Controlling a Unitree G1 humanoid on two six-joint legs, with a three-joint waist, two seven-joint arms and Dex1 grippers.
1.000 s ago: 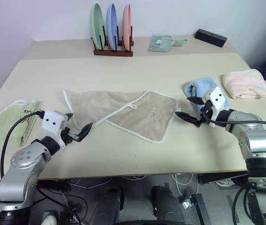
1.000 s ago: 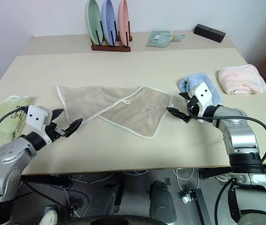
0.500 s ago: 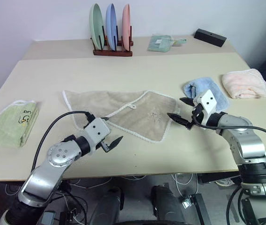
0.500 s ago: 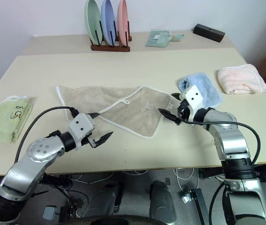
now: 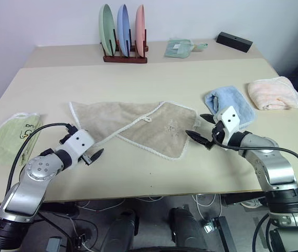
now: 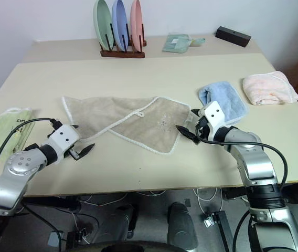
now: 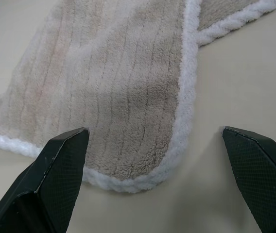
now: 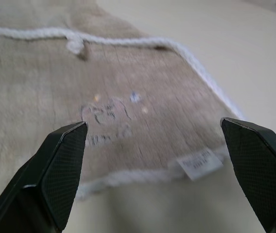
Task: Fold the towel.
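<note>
Towel (image 5: 138,126) lies mid-table (image 5: 154,79), partly folded: one corner flap is turned over onto the rest, white edging running diagonally across, small loop (image 5: 149,119) near the middle.

Left gripper (image 5: 92,156) has its fingers spread wide, nothing between them. It sits just off the towel's near-left corner, low over the table. In the left wrist view that rounded corner (image 7: 128,179) lies between the two fingers (image 7: 62,165), not touched.

Right gripper (image 5: 200,128) is also spread wide and empty, at the towel's right edge, pointing in toward it. The right wrist view shows the faint stitched motif (image 8: 106,114) and a small white label (image 8: 198,165) at the hem between the fingers.

Blue towel (image 5: 230,102) sits just behind the right gripper, pink towel (image 5: 275,93) further right, green cloth (image 5: 10,137) at the left edge. Plate rack (image 5: 124,32) stands at the back.
</note>
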